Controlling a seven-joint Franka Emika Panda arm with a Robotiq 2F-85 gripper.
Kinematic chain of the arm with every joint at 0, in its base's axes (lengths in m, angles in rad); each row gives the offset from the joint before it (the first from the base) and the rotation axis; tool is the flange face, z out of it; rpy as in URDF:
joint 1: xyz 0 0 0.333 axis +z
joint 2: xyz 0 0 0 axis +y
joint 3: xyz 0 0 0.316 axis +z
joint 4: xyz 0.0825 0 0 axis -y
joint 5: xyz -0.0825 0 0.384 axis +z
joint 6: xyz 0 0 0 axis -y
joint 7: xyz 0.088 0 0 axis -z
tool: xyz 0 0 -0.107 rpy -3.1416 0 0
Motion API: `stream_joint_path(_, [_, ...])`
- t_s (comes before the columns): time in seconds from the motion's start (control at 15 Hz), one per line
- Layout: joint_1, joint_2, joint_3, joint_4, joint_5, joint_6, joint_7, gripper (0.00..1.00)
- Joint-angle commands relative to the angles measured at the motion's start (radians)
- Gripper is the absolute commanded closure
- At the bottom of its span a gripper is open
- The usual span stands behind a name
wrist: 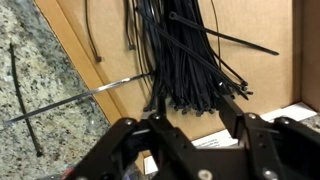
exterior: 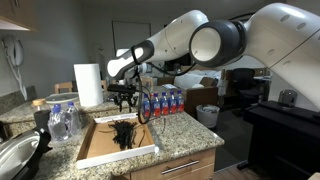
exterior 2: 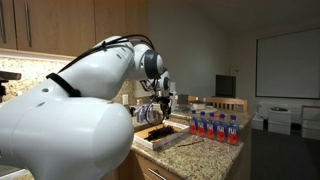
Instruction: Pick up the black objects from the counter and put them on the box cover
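Observation:
A bundle of black zip ties [wrist: 185, 60] lies on the brown cardboard box cover [wrist: 270, 60]. It also shows in both exterior views [exterior: 122, 131] [exterior 2: 157, 131]. One black zip tie [wrist: 25, 100] lies on the granite counter beside the cover. Another tie [wrist: 75, 100] lies across the cover's edge, half on the counter. My gripper [wrist: 192, 125] is open and empty, hovering just above the bundle's ends. It hangs over the box cover [exterior: 110, 147] in both exterior views [exterior: 125, 100] [exterior 2: 160, 112].
A paper towel roll [exterior: 88, 85] stands behind the cover. A pack of water bottles [exterior: 163, 100] [exterior 2: 215, 126] stands next to it. Clear plastic bottles [exterior: 62, 120] and a metal pan [exterior: 15, 155] sit at one end of the counter.

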State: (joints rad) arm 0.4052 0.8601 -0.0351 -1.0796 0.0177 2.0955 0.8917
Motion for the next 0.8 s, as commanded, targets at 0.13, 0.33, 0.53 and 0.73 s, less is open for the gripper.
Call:
stream_joint_path(0.13, [-0.006, -0.027, -0.033, -0.015, 0.018, 0.023, 0.135, 0.02])
stream_joint_path(0.33, [-0.025, -0.045, -0.053, -0.061, 0.044, 0.053, 0.231, 0.00])
stream_joint_path(0.53, [-0.036, -0.047, -0.066, -0.077, 0.051, 0.080, 0.286, 0.00])
stream_joint_path(0.73, [-0.042, -0.049, -0.071, -0.095, 0.052, 0.106, 0.322, 0.00])
